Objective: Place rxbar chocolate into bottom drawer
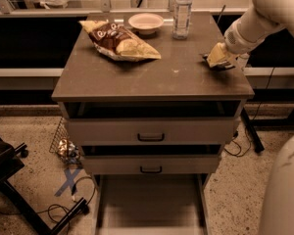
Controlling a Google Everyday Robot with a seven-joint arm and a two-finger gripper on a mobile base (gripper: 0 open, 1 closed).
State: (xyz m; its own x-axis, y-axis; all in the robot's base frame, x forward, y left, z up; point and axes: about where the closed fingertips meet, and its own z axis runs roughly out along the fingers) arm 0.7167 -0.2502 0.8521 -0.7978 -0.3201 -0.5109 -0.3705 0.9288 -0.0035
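Note:
My gripper (pixel 218 58) hangs from the pale arm at the right edge of the cabinet top, low over the surface. A small dark flat thing, seemingly the rxbar chocolate (pixel 211 65), is held in it and is mostly hidden by it. The gripper holds it. The bottom drawer (pixel 149 204) is pulled out towards me at floor level, showing a pale flat floor with nothing in it.
A brown-and-yellow chip bag (pixel 120 41), a white bowl (pixel 145 22) and a water bottle (pixel 182 11) stand at the back of the cabinet top (pixel 137 77). The two upper drawers with black handles (pixel 151 137) are slightly ajar. Cables and a black stand (pixel 34 199) lie on the floor at left.

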